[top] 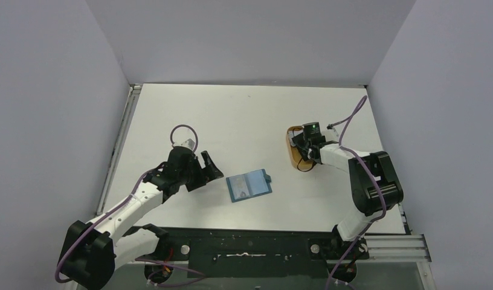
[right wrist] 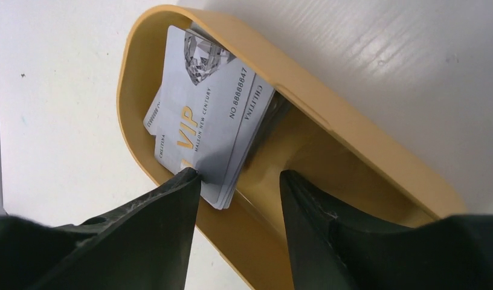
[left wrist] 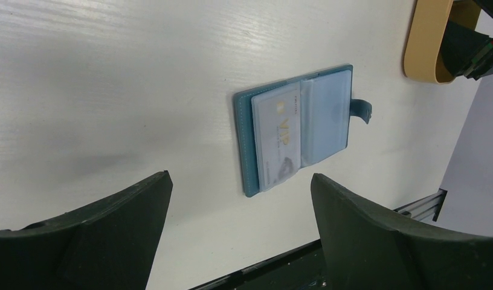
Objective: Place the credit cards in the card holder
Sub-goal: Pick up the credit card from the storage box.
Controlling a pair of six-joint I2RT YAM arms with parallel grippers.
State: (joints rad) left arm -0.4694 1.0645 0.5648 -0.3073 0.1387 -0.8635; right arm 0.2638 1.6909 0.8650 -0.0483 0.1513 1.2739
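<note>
The teal-blue card holder lies open on the table, also in the left wrist view, with one whitish VIP card in its left sleeve. My left gripper is open and empty, just left of the holder. A stack of silver VIP credit cards leans inside the orange oval tray. My right gripper is open inside the tray, its left fingertip touching the near edge of the card stack, the right finger beside it.
The orange tray sits at the right of the table under the right wrist. White walls enclose the table on three sides. A black base rail runs along the near edge.
</note>
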